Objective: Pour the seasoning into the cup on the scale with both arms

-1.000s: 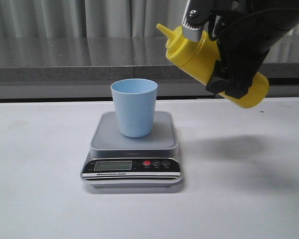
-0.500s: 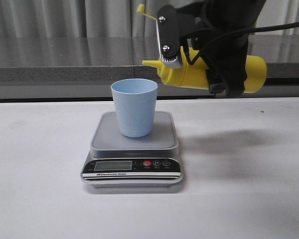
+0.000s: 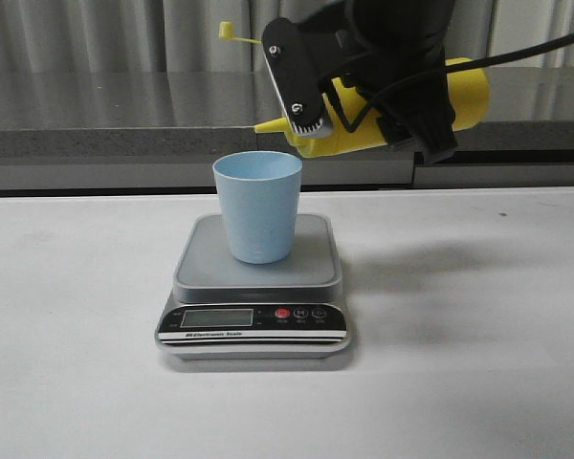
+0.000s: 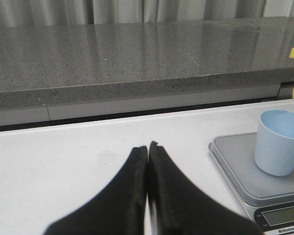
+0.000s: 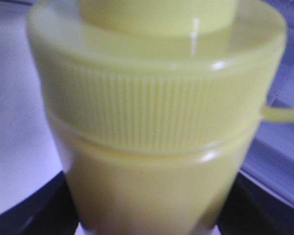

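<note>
Right end effector [image 3: 387,91] clamped the tilted bottle [image 3: 459,91], nozzle above cup [image 3: 257,206] on scale [image 3: 255,287], left end effector [image 4: 148,149] pressed together.

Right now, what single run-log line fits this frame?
right gripper: holds seasoning bottle tipped, nozzle above cup | cup: upright on scale | left gripper: shut, idle

You see a bright yellow seasoning bottle [image 3: 459,96] with a finely ribbed yellow collar [image 5: 152,112], and a plain pale blue cup [image 3: 258,206]. Your scale [image 3: 256,277] has a grey platform, a black front panel, a greenish-grey display and a red button [image 3: 282,313]. The worktop [image 3: 478,363] is white, and the left fingers [image 4: 137,196] are black.
</note>
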You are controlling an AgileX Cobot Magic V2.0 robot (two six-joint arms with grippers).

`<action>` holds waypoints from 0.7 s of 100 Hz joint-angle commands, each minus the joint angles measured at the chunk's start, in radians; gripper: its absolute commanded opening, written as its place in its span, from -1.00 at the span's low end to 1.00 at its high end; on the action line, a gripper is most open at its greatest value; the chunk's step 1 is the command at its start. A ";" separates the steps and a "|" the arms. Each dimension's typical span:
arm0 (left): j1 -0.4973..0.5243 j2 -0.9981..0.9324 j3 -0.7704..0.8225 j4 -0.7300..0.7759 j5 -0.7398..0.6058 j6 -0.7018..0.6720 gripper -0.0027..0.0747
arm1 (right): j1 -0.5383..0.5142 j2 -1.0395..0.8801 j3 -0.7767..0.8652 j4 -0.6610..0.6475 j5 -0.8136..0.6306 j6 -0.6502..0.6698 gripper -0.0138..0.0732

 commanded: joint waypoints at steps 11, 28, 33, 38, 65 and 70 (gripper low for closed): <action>0.002 0.003 -0.028 -0.001 -0.079 -0.002 -0.98 | -0.001 -0.050 -0.032 -0.044 0.011 0.014 -0.21; 0.002 0.003 -0.028 -0.001 -0.079 -0.002 -0.98 | -0.013 -0.054 -0.032 0.002 -0.002 0.178 -0.21; 0.002 0.003 -0.028 -0.001 -0.079 -0.002 -0.98 | -0.024 -0.057 -0.032 0.017 -0.008 0.246 -0.21; 0.002 0.003 -0.028 -0.001 -0.079 -0.002 -0.98 | -0.041 -0.064 -0.032 0.036 -0.024 0.315 -0.21; 0.002 0.003 -0.028 -0.001 -0.079 -0.002 -0.98 | -0.145 -0.148 0.015 0.130 -0.204 0.637 -0.21; 0.002 0.003 -0.028 -0.001 -0.079 -0.002 -0.98 | -0.164 -0.166 0.035 0.139 -0.246 0.678 -0.21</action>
